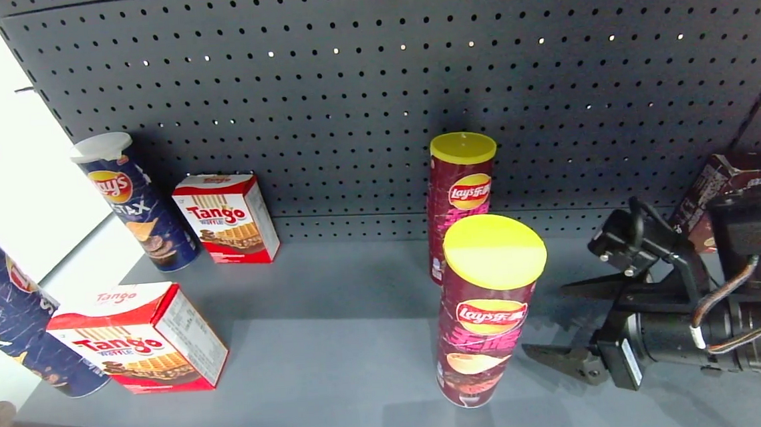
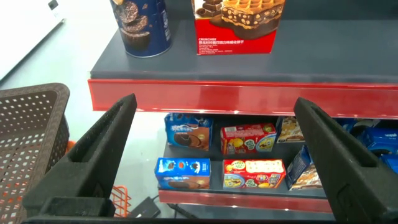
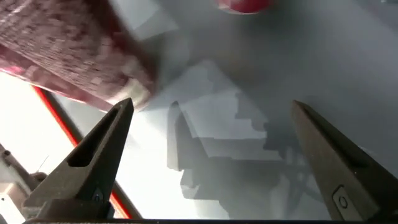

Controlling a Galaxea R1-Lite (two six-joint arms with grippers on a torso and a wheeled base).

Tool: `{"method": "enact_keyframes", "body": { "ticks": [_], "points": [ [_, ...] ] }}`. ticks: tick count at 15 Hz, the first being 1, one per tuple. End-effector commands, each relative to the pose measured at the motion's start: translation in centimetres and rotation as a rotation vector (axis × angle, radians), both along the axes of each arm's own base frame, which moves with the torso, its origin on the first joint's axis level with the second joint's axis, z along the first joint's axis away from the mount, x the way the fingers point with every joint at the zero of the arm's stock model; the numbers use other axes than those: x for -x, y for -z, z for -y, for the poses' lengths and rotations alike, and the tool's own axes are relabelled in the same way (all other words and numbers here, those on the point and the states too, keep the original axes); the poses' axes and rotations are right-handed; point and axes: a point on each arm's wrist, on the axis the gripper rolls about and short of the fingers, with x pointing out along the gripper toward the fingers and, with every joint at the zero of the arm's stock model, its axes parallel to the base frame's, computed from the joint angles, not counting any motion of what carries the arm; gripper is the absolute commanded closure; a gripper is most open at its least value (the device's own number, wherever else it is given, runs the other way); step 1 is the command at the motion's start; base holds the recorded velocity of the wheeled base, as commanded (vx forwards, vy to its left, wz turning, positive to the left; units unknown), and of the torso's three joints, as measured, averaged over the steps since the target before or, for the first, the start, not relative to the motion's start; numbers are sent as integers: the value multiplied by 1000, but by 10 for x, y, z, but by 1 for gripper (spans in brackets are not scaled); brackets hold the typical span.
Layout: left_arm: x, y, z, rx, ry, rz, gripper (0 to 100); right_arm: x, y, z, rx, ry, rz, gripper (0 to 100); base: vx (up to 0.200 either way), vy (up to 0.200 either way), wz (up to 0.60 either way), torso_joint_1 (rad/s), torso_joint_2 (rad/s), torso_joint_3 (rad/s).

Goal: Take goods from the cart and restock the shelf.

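The shelf (image 1: 336,350) carries eight goods: two maroon cans, two blue cans, two wafer boxes and two dark boxes.

The front maroon can (image 1: 488,313) stands upright near the shelf's front edge, right of the middle. The rear maroon can (image 1: 459,188) stands upright just behind it, close to the back panel. Both have yellow lids.

The back blue can (image 1: 135,204) is near the back left corner, with the back wafer box (image 1: 228,219) just beside it toward the middle. The front blue can (image 1: 9,313) is at the front left corner, cut off by the picture's edge. The front wafer box (image 1: 138,341) sits right beside it at the front edge. One dark box (image 1: 720,180) is at the back right, partly hidden behind the right arm.

The right gripper (image 1: 543,319) is low over the shelf, just right of the front maroon can. Its fingers are spread wide and hold nothing.

The left gripper (image 2: 214,102) is in front of the shelf's red front edge, its fingers also spread wide and holding nothing. A brown basket (image 2: 31,137) sits off the shelf's left end.

On the lower shelf (image 2: 186,196) lie two blue packs (image 2: 186,130) and two red-and-yellow packs (image 2: 249,138). More packs lie beside them, partly hidden by a finger.
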Motion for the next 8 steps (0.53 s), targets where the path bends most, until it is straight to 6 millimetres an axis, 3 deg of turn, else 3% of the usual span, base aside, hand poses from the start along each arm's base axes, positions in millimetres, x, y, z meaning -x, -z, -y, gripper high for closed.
{"method": "enact_keyframes", "body": {
  "ticks": [1, 5, 8],
  "points": [
    [0, 0, 0, 0, 1, -2, 0, 16, -24, 31, -60, 91, 107, 0, 0, 0, 0, 0, 0, 0],
    [0, 0, 0, -1, 1, -2, 0, 56, -61, 91, -135, 348, 333, 0, 0, 0, 0, 0, 0, 0],
    [0, 0, 0, -1, 2, -2, 0, 108, -59, 118, -140, 535, 477, 0, 0, 0, 0, 0, 0, 0]
  ]
}}
